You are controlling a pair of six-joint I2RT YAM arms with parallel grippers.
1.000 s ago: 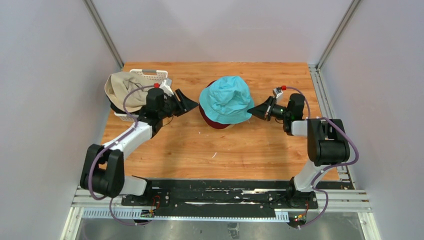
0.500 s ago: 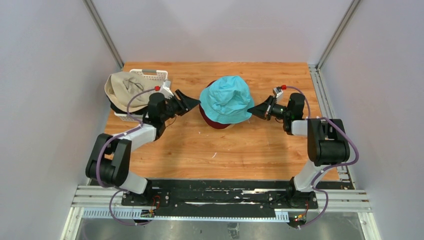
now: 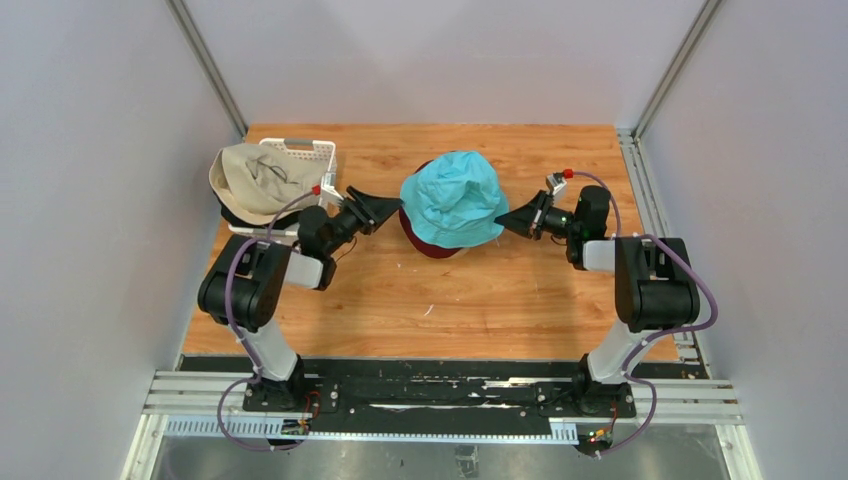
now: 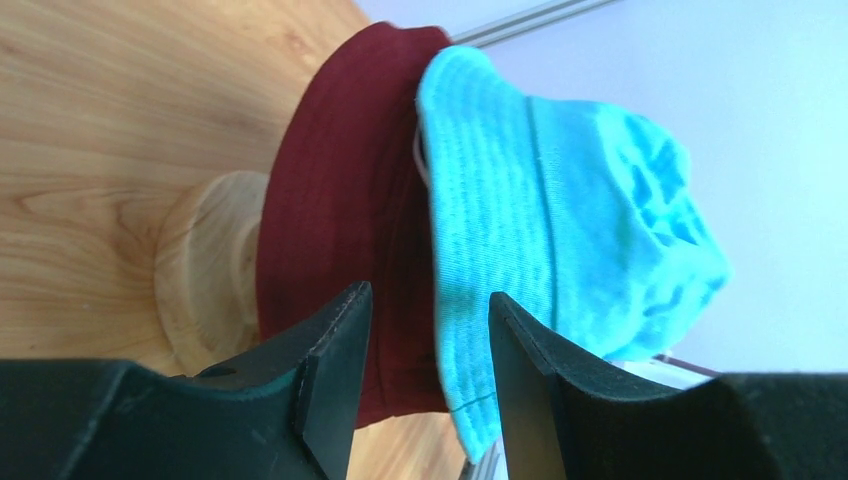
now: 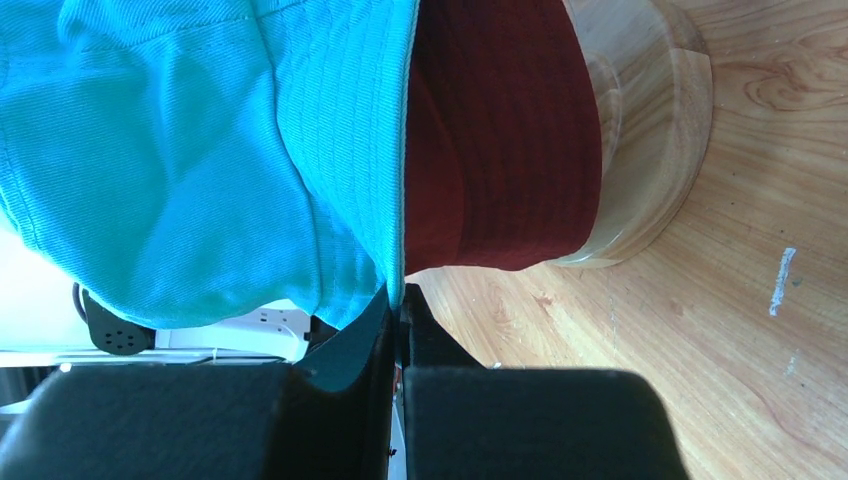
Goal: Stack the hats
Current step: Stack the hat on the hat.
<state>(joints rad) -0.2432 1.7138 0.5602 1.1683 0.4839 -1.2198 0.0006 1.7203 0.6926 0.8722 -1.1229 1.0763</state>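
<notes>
At the middle of the wooden table (image 3: pixel 450 300) the teal hat (image 3: pixel 453 198) sat over the maroon hat (image 3: pixel 412 236), both carried on the wooden stand (image 4: pixel 205 260). Compared with a second before, the left arm had folded in: its elbow, which had been low by the table's left edge, now stood closer to the middle, and the left gripper (image 3: pixel 393 208) had slid right until it was just beside the maroon brim. The beige hat (image 3: pixel 255 175) lay heaped on the white lattice basket (image 3: pixel 305 150) at the far left corner. The right arm looked unchanged.

From the left wrist, the jaws stood apart with a clear gap – the edges of the maroon and teal brims showed through that gap, beyond the fingertips, and neither finger touched cloth. The right gripper (image 3: pixel 503 224) was another matter: its jaws were pressed together, and the teal brim's edge ran straight down into the seam between them – pinched there, at the hat's right side.
</notes>
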